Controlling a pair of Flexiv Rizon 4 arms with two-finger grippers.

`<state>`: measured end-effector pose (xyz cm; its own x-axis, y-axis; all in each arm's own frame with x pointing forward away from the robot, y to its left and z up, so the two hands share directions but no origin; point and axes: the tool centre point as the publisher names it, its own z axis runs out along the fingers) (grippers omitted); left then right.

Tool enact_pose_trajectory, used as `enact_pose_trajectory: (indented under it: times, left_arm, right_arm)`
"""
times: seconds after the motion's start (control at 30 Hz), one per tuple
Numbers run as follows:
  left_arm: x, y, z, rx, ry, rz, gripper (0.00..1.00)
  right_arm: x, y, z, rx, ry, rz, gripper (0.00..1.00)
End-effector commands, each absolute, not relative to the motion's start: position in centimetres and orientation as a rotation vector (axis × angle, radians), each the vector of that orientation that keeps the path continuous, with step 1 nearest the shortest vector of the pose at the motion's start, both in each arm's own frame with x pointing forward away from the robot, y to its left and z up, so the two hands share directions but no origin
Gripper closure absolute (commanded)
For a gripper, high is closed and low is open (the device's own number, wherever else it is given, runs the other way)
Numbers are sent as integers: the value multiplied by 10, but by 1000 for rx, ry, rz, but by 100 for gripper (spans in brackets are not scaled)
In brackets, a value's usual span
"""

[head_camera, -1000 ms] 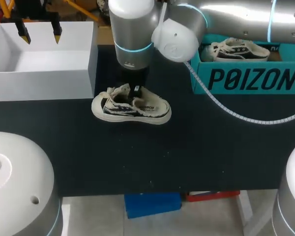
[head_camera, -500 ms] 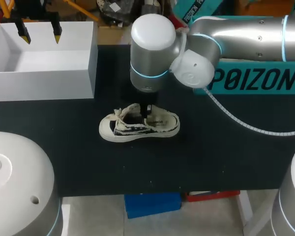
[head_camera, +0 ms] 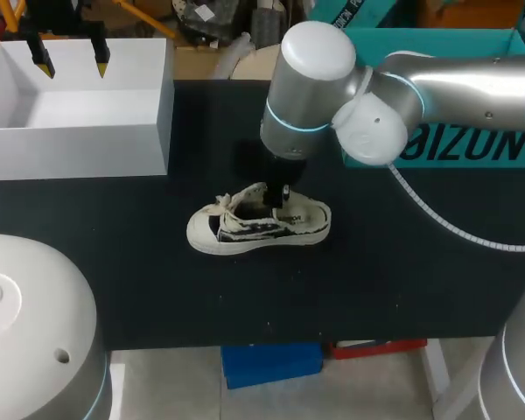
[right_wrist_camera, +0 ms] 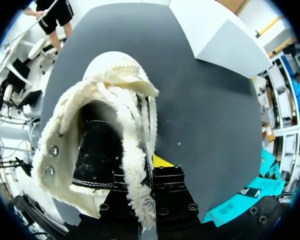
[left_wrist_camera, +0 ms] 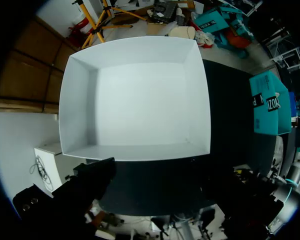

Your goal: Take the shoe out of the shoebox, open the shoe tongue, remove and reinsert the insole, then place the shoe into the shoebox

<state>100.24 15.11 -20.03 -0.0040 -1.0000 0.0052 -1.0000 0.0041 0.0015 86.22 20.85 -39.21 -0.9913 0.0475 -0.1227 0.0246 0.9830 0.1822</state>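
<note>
The right gripper point(right_wrist_camera: 143, 173) is clamped on the shoe's point(head_camera: 258, 229) collar wall, one finger inside the opening and one outside. The shoe sits mid-table point(head_camera: 376, 289), toe to the left, upright. Whether its sole touches the surface I cannot tell.

The step in hand looks like setting the shoe down clear of the boxes. It should land flat on its sole, toe left, before the grip lets go, so the left gripper point(head_camera: 71, 59) can reach the tongue. That gripper hangs with fingers spread and nothing between them over the white box point(head_camera: 79, 149) at far left.

The table is dark and matte. The white box is smooth, stiff and square-walled. The teal box point(head_camera: 472, 144) at far right is printed card. The shoe is cream canvas with frayed, fuzzy edges, black side markings, a dark lining and a pale, rubbery-looking sole.
</note>
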Motion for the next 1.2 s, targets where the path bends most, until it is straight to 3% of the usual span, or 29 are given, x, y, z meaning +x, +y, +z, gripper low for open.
enact_pose_trajectory:
  times: [0.03, 0.27, 0.3, 0.33, 0.37, 0.6, 1.03, 1.2]
  left_arm:
    - [1002, 150, -200, 2217, -2221, -1, 0]
    - [1002, 150, -200, 2217, -2221, -1, 0]
    - [1002, 150, -200, 2217, -2221, -1, 0]
    - [1002, 150, -200, 2217, -2221, -1, 0]
    - [1002, 150, -200, 2217, -2221, -1, 0]
    - [1002, 150, -200, 2217, -2221, -1, 0]
    - [1002, 150, -200, 2217, -2221, -1, 0]
    - [1002, 150, -200, 2217, -2221, -1, 0]
  right_arm:
    - [867, 207, -404, 63, 3010, 287, 100]
    - [872, 197, -409, 102, 3024, 239, 100]
    - [872, 195, -408, 116, 3028, 224, 87]
    - [873, 193, -406, 132, 3028, 210, 16]
    - [873, 190, -402, 144, 3026, 194, 0]
    - [869, 169, -353, 228, 2958, 156, 0]
    - [843, 128, -284, -189, 2815, 892, 0]
    - [841, 121, -282, -231, 2823, 913, 0]
